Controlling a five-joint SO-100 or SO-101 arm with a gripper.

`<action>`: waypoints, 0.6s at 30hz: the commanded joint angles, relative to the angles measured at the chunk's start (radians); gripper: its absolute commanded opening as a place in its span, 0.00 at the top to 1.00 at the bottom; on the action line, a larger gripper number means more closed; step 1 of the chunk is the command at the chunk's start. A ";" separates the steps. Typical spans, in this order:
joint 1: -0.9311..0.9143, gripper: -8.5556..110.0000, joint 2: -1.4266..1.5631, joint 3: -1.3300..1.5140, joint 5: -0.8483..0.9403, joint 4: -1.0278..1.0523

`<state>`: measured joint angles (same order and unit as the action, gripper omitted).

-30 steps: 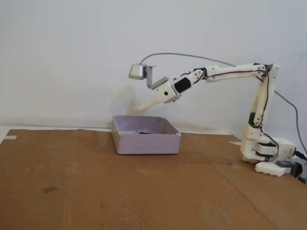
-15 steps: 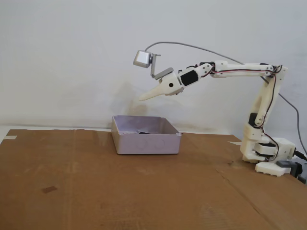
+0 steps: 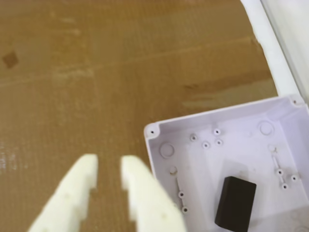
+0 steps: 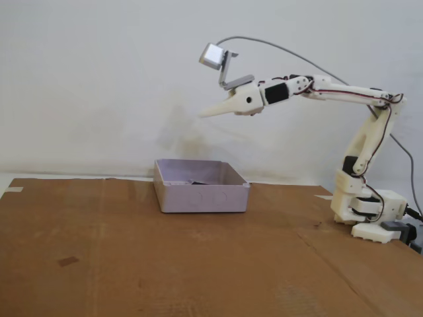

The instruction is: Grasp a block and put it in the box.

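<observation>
Block [image 3: 235, 201] lies flat on the floor of the box [image 3: 231, 126], near the lower edge of the wrist view and tilted a little against the walls. In the fixed view only a dark sliver of it shows above the box's near wall [image 4: 201, 198]. Box sits on brown cardboard [image 4: 132, 251].

Gripper [image 4: 202, 115] hangs high above the box, pointing left and slightly down, holding nothing. In the wrist view its two white fingers [image 3: 81, 182] stand a narrow gap apart, tips not touching, over bare cardboard left of the box.
</observation>
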<state>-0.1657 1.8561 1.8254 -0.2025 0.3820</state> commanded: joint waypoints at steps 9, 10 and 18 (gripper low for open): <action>0.034 0.93 0.193 0.003 0.009 -0.031; 0.035 0.93 0.199 0.014 0.009 -0.031; 0.106 0.93 0.250 0.124 0.009 -0.031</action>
<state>-0.0890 1.9850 1.9635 -0.2025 0.3820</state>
